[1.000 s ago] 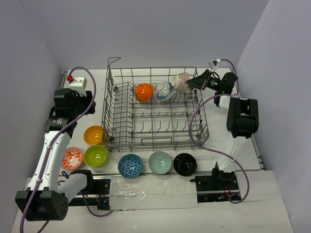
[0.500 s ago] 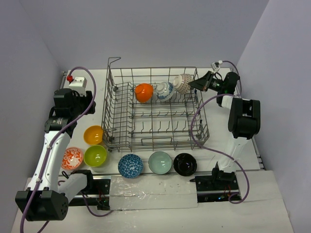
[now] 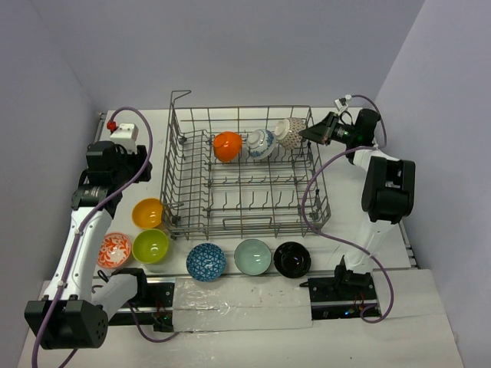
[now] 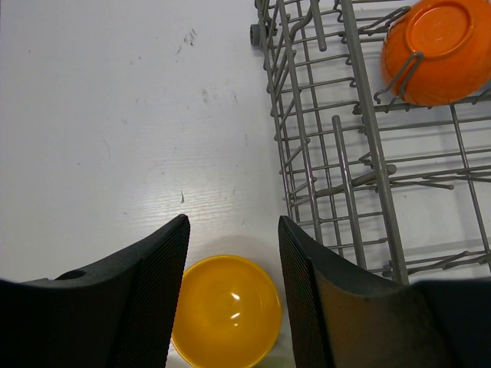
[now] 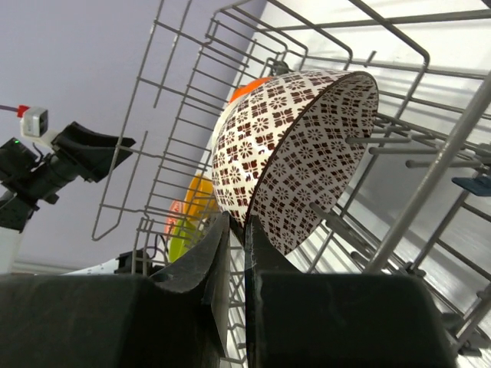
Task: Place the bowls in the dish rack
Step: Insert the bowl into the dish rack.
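Hovering half open and empty, the left gripper (image 4: 232,224) hangs over the table behind the yellow bowl (image 4: 225,310), left of the rack (image 4: 367,123). The right gripper (image 5: 236,222) is closed on the rim of the patterned bowl (image 5: 299,153) tilted in the rack's far right corner.

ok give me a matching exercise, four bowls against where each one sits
1 orange bowl
2 yellow bowl
3 black bowl
4 brown-patterned bowl

a on the table, right end of the front row
b in the dish rack, beside the blue-and-white bowl
c on the table, left of the rack
d in the rack, at its right end

Pairs: 1-b, 2-c, 3-a, 4-d
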Motion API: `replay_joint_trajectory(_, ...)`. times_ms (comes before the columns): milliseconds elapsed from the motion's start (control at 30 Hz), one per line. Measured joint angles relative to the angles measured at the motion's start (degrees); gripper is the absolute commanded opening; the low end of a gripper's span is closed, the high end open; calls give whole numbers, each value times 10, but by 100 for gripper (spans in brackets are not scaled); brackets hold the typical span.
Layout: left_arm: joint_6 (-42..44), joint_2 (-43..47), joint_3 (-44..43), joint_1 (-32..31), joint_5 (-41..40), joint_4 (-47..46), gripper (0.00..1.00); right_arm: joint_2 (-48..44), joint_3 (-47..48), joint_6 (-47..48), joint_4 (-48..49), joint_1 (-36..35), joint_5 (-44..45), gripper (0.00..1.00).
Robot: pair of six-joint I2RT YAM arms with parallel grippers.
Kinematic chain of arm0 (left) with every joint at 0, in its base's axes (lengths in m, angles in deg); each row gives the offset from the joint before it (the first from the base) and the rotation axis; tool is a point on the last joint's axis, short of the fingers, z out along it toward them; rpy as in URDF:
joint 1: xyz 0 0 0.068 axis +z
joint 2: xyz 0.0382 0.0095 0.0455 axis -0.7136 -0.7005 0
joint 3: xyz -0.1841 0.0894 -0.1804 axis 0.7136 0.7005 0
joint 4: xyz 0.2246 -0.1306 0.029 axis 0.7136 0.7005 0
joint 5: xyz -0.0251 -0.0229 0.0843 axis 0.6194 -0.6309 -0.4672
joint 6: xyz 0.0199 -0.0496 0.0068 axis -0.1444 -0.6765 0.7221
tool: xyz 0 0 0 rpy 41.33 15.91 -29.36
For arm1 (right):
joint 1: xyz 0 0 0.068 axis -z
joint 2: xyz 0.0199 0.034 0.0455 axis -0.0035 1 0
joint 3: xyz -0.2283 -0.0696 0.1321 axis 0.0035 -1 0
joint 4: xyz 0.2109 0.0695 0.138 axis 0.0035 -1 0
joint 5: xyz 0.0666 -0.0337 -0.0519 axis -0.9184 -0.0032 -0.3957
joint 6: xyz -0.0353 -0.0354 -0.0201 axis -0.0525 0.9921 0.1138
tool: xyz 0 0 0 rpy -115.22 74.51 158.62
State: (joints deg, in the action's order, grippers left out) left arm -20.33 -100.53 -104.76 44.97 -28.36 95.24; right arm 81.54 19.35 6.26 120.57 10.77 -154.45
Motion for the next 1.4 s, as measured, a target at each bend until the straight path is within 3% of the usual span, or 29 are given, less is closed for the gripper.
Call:
replay_joint_trajectory(233, 0, 1, 1, 0, 5, 0, 56, -23, 30, 105, -163, 2, 18, 0)
replay_joint_trajectory(633, 0, 3, 2, 0, 9, 0, 56, -26, 79, 223, -337, 5, 33, 2)
replay_joint_trajectory(767, 0, 3, 2, 0, 9, 0, 56, -26, 85, 243, -362, 6, 34, 6)
replay_joint_trajectory(1000, 0, 3, 2, 0, 9, 0, 56, -26, 100, 264, -395, 7, 46, 28)
replay_joint_trajectory(1400, 0, 3, 3, 0, 9, 0, 56, -28, 124, 308, -420, 25, 89, 35)
